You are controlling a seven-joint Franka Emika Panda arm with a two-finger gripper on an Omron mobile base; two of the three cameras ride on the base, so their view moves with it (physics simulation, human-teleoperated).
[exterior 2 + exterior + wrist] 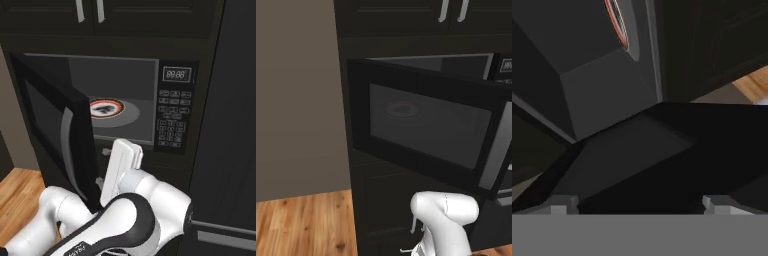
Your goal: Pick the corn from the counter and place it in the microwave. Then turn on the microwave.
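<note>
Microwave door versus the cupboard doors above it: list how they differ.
The microwave door stands swung open, showing the turntable plate; the cupboard doors sit closed. The microwave door has a grey window; the cupboard doors are solid panels. The microwave door carries one long curved silver handle; the cupboard doors have short silver handles side by side. Both are black.

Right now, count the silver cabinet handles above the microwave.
2. Both hang side by side on the dark cabinet doors above the microwave: the left handle and the right handle. Their tops are cut off by the frame; more may lie outside it.
</note>
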